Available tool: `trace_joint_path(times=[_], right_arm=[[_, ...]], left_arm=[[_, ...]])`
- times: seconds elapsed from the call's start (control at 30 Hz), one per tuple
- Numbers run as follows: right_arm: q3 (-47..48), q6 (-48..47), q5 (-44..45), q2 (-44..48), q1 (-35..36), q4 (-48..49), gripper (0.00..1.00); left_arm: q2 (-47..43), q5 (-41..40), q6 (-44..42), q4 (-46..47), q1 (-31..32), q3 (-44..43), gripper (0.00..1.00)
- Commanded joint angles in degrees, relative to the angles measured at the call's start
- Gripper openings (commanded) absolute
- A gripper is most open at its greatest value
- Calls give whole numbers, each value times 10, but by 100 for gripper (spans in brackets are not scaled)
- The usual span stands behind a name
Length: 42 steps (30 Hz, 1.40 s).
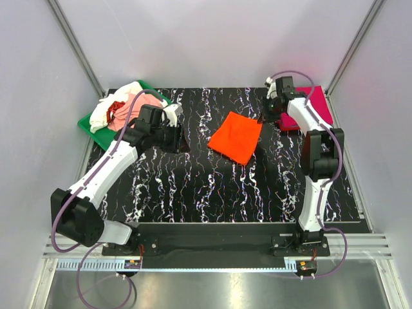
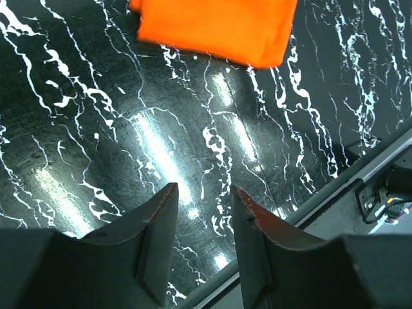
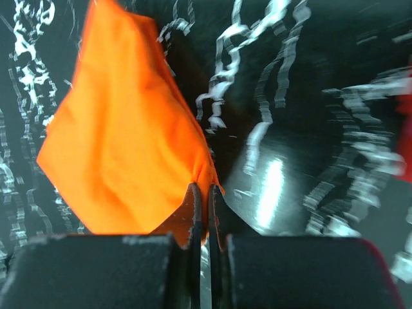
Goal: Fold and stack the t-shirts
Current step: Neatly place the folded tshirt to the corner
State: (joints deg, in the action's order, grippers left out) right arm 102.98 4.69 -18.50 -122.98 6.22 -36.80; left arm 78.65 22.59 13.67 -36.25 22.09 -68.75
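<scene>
My right tool (image 3: 203,190) is pressed together on the right-hand corner of the folded orange t-shirt (image 1: 235,138), which lies mid-surface (image 1: 193,187) to its left. The magenta t-shirt (image 1: 321,104) lies just to its right. My left tool (image 2: 203,189) hangs spread and empty.

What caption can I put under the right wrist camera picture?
The right gripper pinches the edge of the orange t-shirt over the black marbled table.

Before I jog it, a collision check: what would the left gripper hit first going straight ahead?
Probably the bare black tabletop, short of the folded orange t-shirt; depth is hard to judge.
</scene>
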Motion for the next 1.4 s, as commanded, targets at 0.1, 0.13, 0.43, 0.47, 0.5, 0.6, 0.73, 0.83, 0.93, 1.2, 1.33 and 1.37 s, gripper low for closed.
trace_joint_path(times=[0.1, 0.13, 0.43, 0.47, 0.5, 0.6, 0.73, 0.83, 0.93, 1.2, 1.33, 1.37], right_arm=[[56, -117, 148, 106, -9, -22, 0], [62, -128, 159, 120, -8, -23, 0], [64, -244, 211, 177, -39, -36, 0], [67, -251, 204, 177, -47, -35, 0], [72, -258, 203, 171, -58, -34, 0], [114, -284, 194, 154, -80, -35, 0], [150, -308, 189, 139, -92, -36, 0], [175, -315, 166, 129, -103, -37, 0], [205, -333, 152, 108, -110, -37, 0], [331, -335, 130, -2, -145, -56, 0], [412, -357, 108, -77, -151, -50, 0], [439, -361, 105, -121, -152, -50, 0]], left_arm=[[-17, 33, 0, 30, 1, 5, 43], [-16, 31, -1, 29, 0, 5, 43], [-10, 33, 1, 32, -1, 6, 43], [-8, 36, 2, 31, -1, 6, 43], [-5, 43, 2, 31, -1, 6, 43], [0, 54, 4, 32, -1, 5, 43], [-1, 53, 4, 33, -3, 6, 43], [-1, 57, 6, 33, -6, 6, 43], [2, 66, 7, 34, -9, 5, 43], [4, 80, 11, 38, -22, 8, 43], [9, 84, 13, 40, -23, 8, 43], [10, 87, 14, 40, -22, 9, 43]])
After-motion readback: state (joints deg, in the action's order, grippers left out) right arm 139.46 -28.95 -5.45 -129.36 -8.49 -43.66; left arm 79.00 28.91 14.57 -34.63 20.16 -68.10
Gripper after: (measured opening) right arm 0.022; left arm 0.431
